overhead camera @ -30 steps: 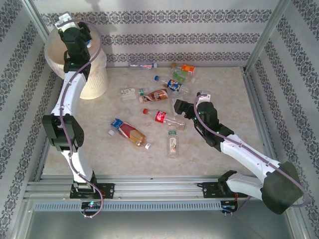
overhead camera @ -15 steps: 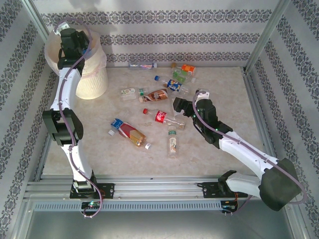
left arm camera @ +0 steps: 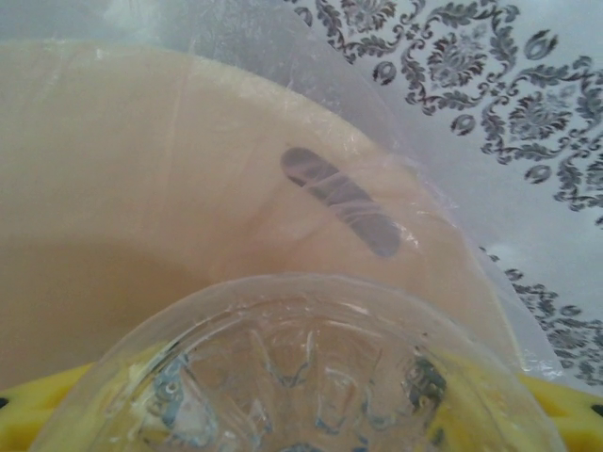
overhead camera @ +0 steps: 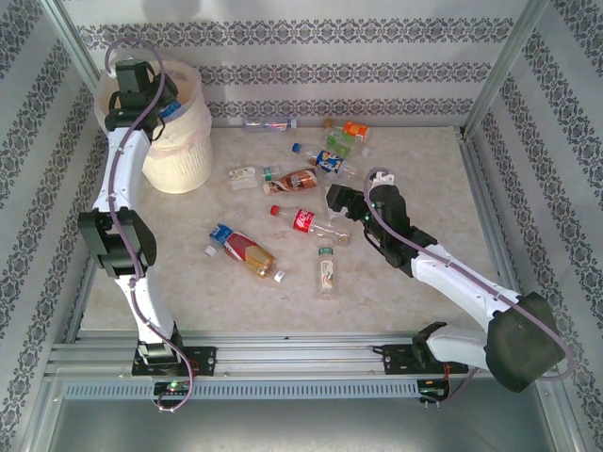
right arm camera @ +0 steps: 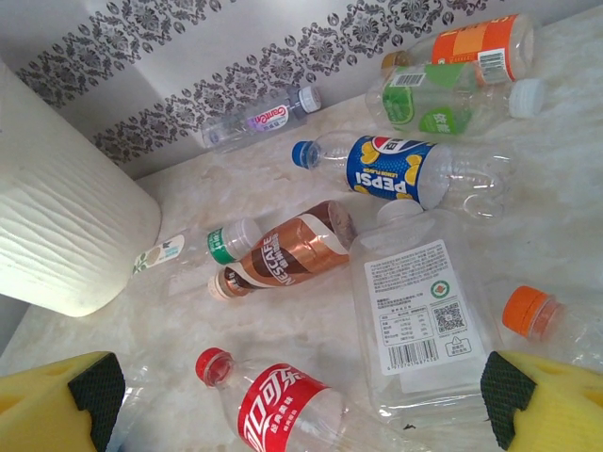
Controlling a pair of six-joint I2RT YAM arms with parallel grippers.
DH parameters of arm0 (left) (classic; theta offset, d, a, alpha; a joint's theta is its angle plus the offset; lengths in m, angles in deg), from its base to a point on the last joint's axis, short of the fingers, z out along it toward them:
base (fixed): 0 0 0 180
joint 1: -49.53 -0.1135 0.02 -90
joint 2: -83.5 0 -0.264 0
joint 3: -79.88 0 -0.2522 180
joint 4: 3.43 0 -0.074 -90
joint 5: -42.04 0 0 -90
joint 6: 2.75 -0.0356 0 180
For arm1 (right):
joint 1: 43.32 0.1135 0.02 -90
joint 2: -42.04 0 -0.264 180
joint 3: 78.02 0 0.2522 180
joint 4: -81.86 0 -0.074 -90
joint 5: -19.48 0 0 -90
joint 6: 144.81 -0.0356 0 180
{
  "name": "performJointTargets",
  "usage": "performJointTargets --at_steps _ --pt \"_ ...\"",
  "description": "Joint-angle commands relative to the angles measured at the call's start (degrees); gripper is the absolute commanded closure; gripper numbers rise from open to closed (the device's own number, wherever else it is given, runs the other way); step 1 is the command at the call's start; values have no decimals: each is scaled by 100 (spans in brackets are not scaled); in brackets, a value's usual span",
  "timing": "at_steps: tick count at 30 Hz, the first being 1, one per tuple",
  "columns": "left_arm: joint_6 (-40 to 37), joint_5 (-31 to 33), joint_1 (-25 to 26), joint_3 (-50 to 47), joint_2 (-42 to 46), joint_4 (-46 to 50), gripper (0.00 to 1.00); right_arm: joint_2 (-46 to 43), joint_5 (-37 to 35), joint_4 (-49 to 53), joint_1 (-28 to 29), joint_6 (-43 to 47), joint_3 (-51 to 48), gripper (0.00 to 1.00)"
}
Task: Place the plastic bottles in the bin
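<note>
Over the last second the left arm [overhead camera: 118, 188] has drawn its wrist a little leftward and down into the mouth of the bin [overhead camera: 179, 160], whose rim now sits further right while its foot has not shifted. The right arm [overhead camera: 452, 278] has only edged a touch left. The left fingers [left arm camera: 38, 403] show as yellow slivers at the bottom corners of the left wrist view, clenched on a clear bottle [left arm camera: 301, 377] whose moulded base faces the camera. Its label and cap are hidden. Behind it rises the bin's cream inner side, the handle cut-out [left arm camera: 344, 200] a dark smudge blurred by the translucent liner [left arm camera: 443, 179]. From above, the wrist covers the held bottle, apart from a blue scrap by the rim too small to identify. The right fingers [right arm camera: 47, 405] are spread wide, grasping nothing, above the bench [overhead camera: 433, 160]. Between them lie a red cola bottle [right arm camera: 273, 410], cut off by the lower edge, and a flat bottle with a white printed label [right arm camera: 415, 325]. An orange-capped bottle [right arm camera: 528, 313] is mostly cut off at the right. Between these fingers and the bin lie a brown coffee bottle [right arm camera: 292, 250] and a small green-capped bottle [right arm camera: 231, 240]. Further back are a blue Pepsi bottle [right arm camera: 391, 174], a green-labelled bottle [right arm camera: 433, 99], an orange-labelled bottle [right arm camera: 471, 42] and a clear one with a white cap [right arm camera: 264, 121] against the wall [right arm camera: 188, 56]. Nearer the arms' bases lie a white-capped bottle [overhead camera: 243, 250] of amber liquid and a pale bottle [overhead camera: 326, 268].
</note>
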Motion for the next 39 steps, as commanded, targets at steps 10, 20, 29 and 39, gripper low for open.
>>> performJointTargets --at_steps 10,20,29,39 --pt "634 -537 -34 381 -307 288 25 -49 256 -52 -111 -202 100 2" --pt "545 -1091 -30 391 -268 -69 22 -237 269 88 -281 -260 -108 2" --pt "57 -1442 -5 61 493 -214 11 -401 259 1474 -293 -55 -172 2" --pt "200 -1764 188 -1371 1707 -1031 0 -486 838 3228 709 -73 -341 2"
